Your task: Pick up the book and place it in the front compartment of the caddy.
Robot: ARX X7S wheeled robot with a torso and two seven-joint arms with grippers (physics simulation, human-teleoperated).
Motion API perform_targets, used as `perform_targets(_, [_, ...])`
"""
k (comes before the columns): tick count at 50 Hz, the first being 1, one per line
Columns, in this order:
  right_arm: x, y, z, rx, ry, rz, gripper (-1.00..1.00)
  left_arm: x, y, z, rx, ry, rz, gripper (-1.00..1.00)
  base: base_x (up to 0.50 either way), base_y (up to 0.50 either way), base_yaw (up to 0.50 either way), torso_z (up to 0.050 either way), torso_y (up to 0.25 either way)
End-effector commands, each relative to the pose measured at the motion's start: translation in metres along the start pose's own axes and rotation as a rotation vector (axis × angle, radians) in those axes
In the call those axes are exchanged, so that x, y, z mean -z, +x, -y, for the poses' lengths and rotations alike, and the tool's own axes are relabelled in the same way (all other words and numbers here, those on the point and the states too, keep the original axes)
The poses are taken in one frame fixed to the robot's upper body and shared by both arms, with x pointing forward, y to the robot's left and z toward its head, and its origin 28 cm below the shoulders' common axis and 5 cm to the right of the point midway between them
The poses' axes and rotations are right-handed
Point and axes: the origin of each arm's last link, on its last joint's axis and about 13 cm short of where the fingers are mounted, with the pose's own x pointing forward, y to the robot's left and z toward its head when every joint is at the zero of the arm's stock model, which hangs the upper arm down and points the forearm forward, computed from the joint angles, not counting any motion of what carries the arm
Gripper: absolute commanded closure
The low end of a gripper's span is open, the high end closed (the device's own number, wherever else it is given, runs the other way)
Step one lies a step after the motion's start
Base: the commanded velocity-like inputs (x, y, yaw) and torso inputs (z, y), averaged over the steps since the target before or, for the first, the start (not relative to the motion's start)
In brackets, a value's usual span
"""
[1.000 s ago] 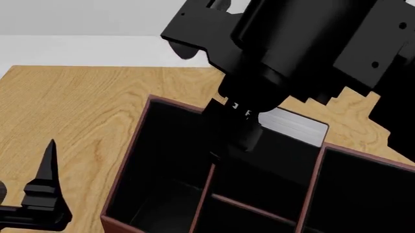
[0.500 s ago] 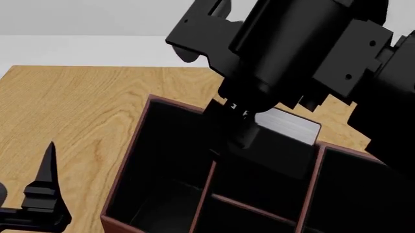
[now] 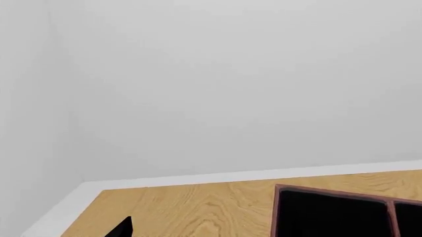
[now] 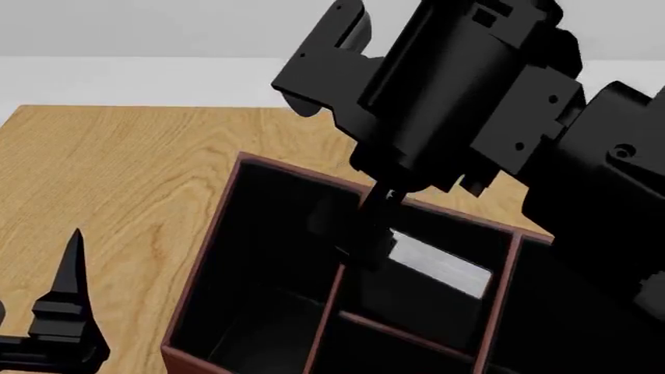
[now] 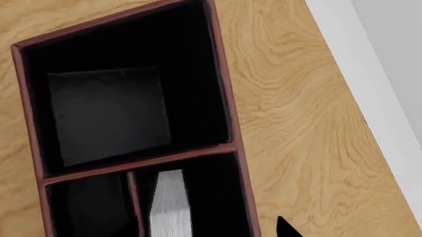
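The caddy [image 4: 220,241] is a dark red-brown box with black lining and thin dividers, low in the head view. The book [image 4: 438,269] shows as a strip of white page edges, standing tilted inside a far cell beside a divider. It also shows in the right wrist view [image 5: 168,205], down inside a narrow cell of the caddy [image 5: 228,98]. My right gripper [image 4: 378,212] hangs over that cell, above the book and apart from it, with one fingertip [image 5: 287,229] showing wide of the book. My left gripper [image 4: 62,312] is open and empty, left of the caddy.
The wooden table [image 4: 124,171] extends left of and behind the caddy, ending at a white floor or wall strip. The left wrist view shows one fingertip [image 3: 122,228], the table and a corner of the caddy [image 3: 329,193]. My right arm hides the caddy's far right part.
The book has gone from held high at the caddy's rim to lower inside the cell. My right gripper has let it go and is slightly lower. The left arm has barely moved.
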Motion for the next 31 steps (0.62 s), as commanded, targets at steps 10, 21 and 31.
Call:
perform_targets(10, [-0.003,-0.014,0.001,0.062,-0.019,0.015,-1.00,0.000,0.000,0.000,0.001,-0.003,0.002,-1.00,0.00,0.00,0.00,0.000,0.001])
perform_targets(21, [0.001,-0.071,-0.035,0.113,-0.043,0.146,-1.00,-0.003,0.000,-0.001,0.003,-0.005,0.007,-1.00,0.00,0.00,0.00,0.000,0.000])
perform_targets(31, [0.032,-0.114,-0.079,0.209,-0.009,0.314,-1.00,-0.006,0.000,0.001,0.008,-0.002,0.014,-1.00,0.00,0.00,0.00,0.000,0.000])
